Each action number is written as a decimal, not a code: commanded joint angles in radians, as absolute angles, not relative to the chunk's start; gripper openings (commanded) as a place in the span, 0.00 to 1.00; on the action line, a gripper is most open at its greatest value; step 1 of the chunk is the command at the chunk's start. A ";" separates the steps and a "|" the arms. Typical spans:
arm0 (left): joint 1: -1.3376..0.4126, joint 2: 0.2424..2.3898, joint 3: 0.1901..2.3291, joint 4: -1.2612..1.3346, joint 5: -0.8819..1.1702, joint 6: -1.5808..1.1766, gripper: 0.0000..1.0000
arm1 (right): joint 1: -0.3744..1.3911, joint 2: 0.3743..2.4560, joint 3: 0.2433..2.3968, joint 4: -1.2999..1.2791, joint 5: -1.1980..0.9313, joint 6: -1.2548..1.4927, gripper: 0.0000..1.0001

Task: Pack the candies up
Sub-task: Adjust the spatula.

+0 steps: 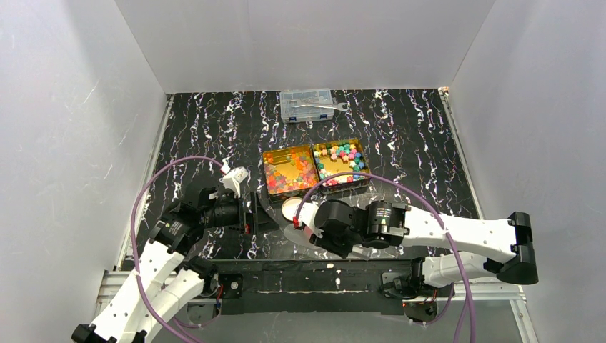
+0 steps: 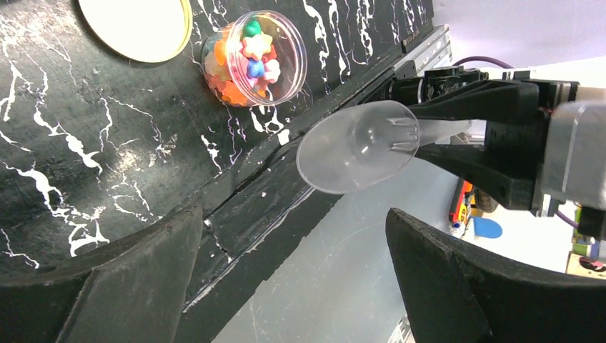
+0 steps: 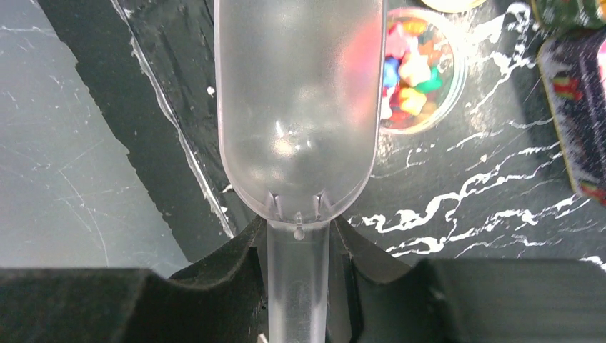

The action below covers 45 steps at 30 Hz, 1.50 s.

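Two-fingered right gripper [image 3: 299, 234] low, scoop [image 3: 296, 93] leftward.

Tins [image 1: 314, 168] at middle of desk [image 1: 207, 139]; box [image 1: 307, 105] at their 12 o'clock, bare strip between. Wide bare desk at tins' 9 and 3 o'clock. Tins' 6 o'clock crowded: lid [image 1: 291, 208], jar [image 2: 251, 58], right tool [image 3: 299, 246] with scoop [image 3: 296, 107], left tool [image 2: 293, 279] just beside at its 9 o'clock.

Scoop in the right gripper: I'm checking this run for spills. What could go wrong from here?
The scoop, held by its handle in the right gripper, hangs close to the small candy cup near the front edge of the table; a swing could knock it off. The cup looks only partly full, but too many more candies may overflow.
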<state>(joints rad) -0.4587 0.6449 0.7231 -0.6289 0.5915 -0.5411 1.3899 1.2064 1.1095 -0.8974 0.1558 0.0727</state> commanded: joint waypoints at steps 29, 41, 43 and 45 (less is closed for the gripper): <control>-0.462 0.658 0.746 -0.713 0.638 -0.558 0.99 | 1.557 1.166 1.213 -0.681 0.313 -0.039 0.01; -0.462 0.676 0.721 -0.703 0.631 -0.546 0.96 | 1.557 1.024 1.190 -0.554 0.321 -0.049 0.01; -0.462 0.680 0.719 -0.698 0.635 -0.546 0.95 | 1.557 0.996 1.175 -0.511 0.312 -0.049 0.01; -0.463 0.683 0.717 -0.691 0.637 -0.547 0.95 | 1.557 0.973 1.157 -0.474 0.302 -0.051 0.01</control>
<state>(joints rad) -0.4614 0.6704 0.7231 -0.6502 0.6601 -0.5766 1.5517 1.0573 1.1553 -0.6849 0.2913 -0.0349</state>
